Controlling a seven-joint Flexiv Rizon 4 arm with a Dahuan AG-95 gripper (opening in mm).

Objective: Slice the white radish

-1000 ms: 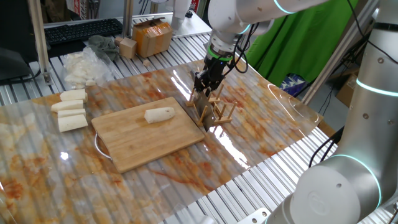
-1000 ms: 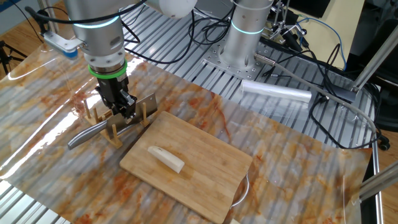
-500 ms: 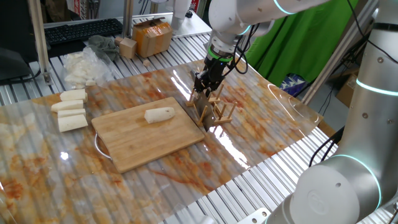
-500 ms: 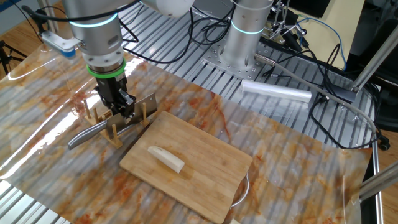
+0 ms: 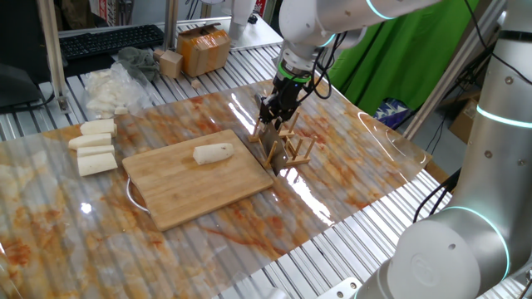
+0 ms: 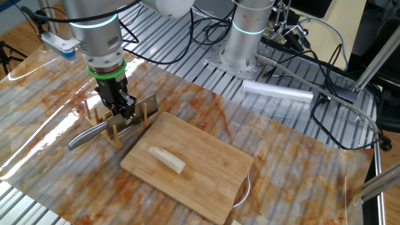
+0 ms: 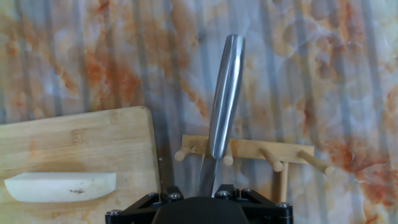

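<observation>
The white radish [image 5: 214, 153] is a short cream chunk with one tapered end, lying on the wooden cutting board [image 5: 183, 187]. It also shows in the other fixed view [image 6: 167, 159] and at the lower left of the hand view [image 7: 60, 186]. My gripper [image 6: 120, 106] is down at the small wooden rack [image 6: 115, 134] beside the board, with its fingers closed round the knife [image 6: 84, 139] that rests there. In the hand view the steel handle [image 7: 225, 93] points away from me and the fingertips are hidden under the black housing.
Three longer white chunks [image 5: 93, 145] lie left of the board. A heap of white scraps on clear plastic [image 5: 106, 90], a cardboard box [image 5: 204, 48] and a keyboard [image 5: 108, 40] are at the back. A white roll [image 6: 277, 94] lies near my own arm's base [image 6: 247, 37].
</observation>
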